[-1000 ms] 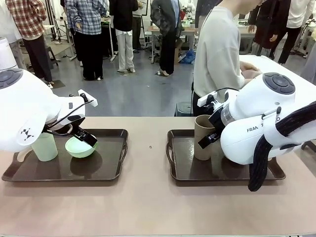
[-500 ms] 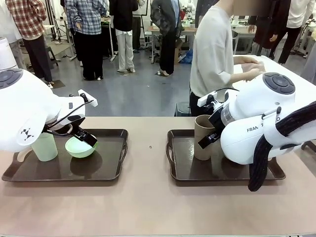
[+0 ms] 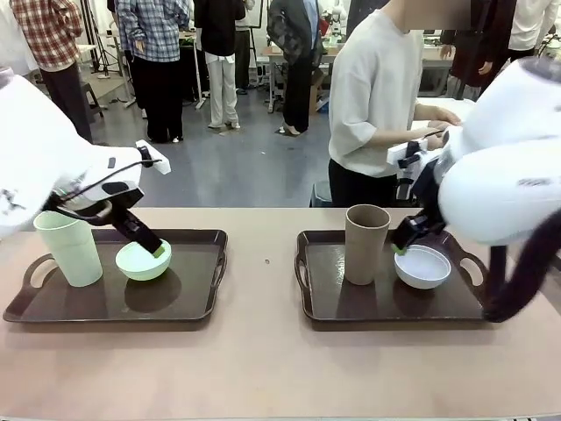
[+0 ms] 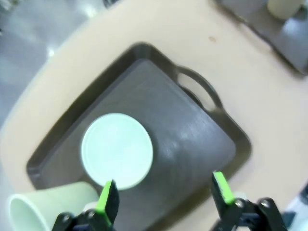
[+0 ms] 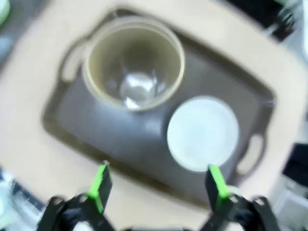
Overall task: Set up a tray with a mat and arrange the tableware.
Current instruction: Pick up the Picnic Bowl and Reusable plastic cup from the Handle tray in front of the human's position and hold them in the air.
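Note:
The left tray (image 3: 197,294) holds a pale green cup (image 3: 68,248) and a mint green bowl (image 3: 143,260). My left gripper (image 3: 156,248) hangs open well above the tray, on the near side of the bowl. From the left wrist, the bowl (image 4: 117,150) lies ahead of the open left gripper (image 4: 163,195), with the cup (image 4: 43,207) beside it. A tan-brown cup (image 3: 366,243) and a pale bluish-white bowl (image 3: 422,266) stand on the right tray (image 3: 333,303). My right gripper (image 3: 405,239) is open high up by the tray's near edge, with the cup (image 5: 134,62) and bowl (image 5: 203,132) ahead of it. I cannot tell a mat from the tray floors.
A person (image 3: 377,96) stands at the table's far side, turned toward another table on the right. Bare tabletop (image 3: 263,368) runs between the two trays and along the near edge. The tray handles (image 4: 199,89) stick out at the ends.
Both arms have lifted up and back from their trays. The right arm's rise uncovered the pale bowl beside the tan cup. The person shifted a little left.

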Controlling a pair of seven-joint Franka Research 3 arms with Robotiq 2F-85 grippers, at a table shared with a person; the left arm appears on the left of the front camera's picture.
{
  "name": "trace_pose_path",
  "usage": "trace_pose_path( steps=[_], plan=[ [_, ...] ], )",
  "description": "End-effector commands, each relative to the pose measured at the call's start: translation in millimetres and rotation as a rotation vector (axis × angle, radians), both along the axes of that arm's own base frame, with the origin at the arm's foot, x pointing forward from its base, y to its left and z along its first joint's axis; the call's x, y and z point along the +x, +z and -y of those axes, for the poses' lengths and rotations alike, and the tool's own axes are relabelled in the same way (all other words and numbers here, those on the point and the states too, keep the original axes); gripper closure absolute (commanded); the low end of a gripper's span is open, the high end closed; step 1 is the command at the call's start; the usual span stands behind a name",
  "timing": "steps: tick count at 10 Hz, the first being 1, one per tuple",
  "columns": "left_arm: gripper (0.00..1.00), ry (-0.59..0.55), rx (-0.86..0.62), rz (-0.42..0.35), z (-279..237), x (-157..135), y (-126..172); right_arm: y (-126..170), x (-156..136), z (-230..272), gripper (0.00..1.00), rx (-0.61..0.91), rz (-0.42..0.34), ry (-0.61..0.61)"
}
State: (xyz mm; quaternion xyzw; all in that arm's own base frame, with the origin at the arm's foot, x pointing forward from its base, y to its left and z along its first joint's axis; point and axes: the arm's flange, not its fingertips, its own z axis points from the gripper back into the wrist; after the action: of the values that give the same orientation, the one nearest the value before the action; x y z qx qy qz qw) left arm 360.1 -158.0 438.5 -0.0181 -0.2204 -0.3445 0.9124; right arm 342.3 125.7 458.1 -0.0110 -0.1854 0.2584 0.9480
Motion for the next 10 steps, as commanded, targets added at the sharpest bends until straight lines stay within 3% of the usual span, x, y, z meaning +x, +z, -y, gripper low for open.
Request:
trace_pose_path(
  steps=[1,3,4,5,6,9,10],
  plan=[
    [0.0,0.017,0.054,-0.097,-27.5,-70.7,6.5,-0.1,-89.8,14.5,0.0,-0.031,-0.101,0.02],
    [0.0,0.074,0.04,-0.126,-55.7,-110.8,14.1,-10.5,-149.4,18.5,0.0,-0.005,-0.176,0.038],
    [0.0,0.101,0.038,-0.145,-64.9,-122.3,12.2,-18.1,-164.2,20.7,0.0,0.013,-0.182,0.006],
    [0.0,0.133,0.028,-0.124,-68.3,-125.3,12.1,-22.4,-158.7,23.3,0.0,-0.023,-0.155,-0.043],
    [0.0,0.044,0.055,-0.144,-35.3,-60.8,55.7,51.8,-101.6,0.8,0.0,-0.027,-0.183,0.041],
    [0.0,0.063,0.055,-0.139,-45.4,-69.9,66.8,51.8,-101.6,0.8,0.0,-0.027,-0.183,0.041],
    [0.0,0.076,0.037,-0.195,-52.6,-49.4,63.6,56.3,-111.4,0.4,0.0,-0.028,-0.184,0.024]
  ],
)
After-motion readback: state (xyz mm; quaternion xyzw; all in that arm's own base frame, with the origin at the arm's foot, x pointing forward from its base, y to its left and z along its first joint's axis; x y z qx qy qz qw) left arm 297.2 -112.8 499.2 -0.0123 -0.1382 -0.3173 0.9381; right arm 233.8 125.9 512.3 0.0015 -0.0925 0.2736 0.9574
